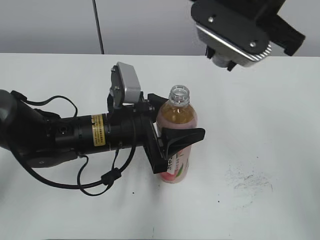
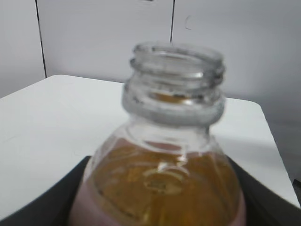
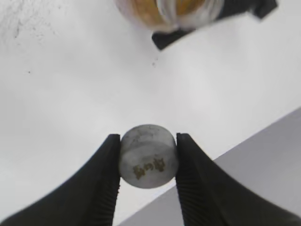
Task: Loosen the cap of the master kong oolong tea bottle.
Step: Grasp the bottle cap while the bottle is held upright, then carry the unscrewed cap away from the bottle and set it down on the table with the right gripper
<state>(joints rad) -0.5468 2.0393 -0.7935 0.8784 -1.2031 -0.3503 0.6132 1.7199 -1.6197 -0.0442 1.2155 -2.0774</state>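
Between the right gripper's [image 3: 148, 162] two black ribbed fingers [image 3: 106, 181] sits the cap [image 3: 148, 156], pinched across its sides with its grey-white top and a faint gold marking facing the wrist camera; the jaws are closed just to the cap's width. That gripper hangs high over the table [image 1: 260, 125], and in the exterior view its fingertips and the cap show at the upper right, well apart from the bottle [image 1: 177, 135]. Lower and to the left, the left gripper [image 1: 172, 127] lies low along the table and clamps the bottle round its shoulder and upper label, one finger behind and one finger [image 1: 182, 136] in front, jaws standing fairly wide but pressed on the body. The bottle stands upright near the table's middle, its clear threaded neck [image 2: 175, 77] bare and open, amber tea up to the shoulder. Judged from this, the cap is already off, so the loosening looks done. The cap should be light, stiff and a little slick on top, with the ribbed side the place to hold. The bottle seems fairly heavy with liquid, thin-walled and likely to give under a hard squeeze, which with the mouth open could push tea out; the stiffer shoulder is the safer hold.
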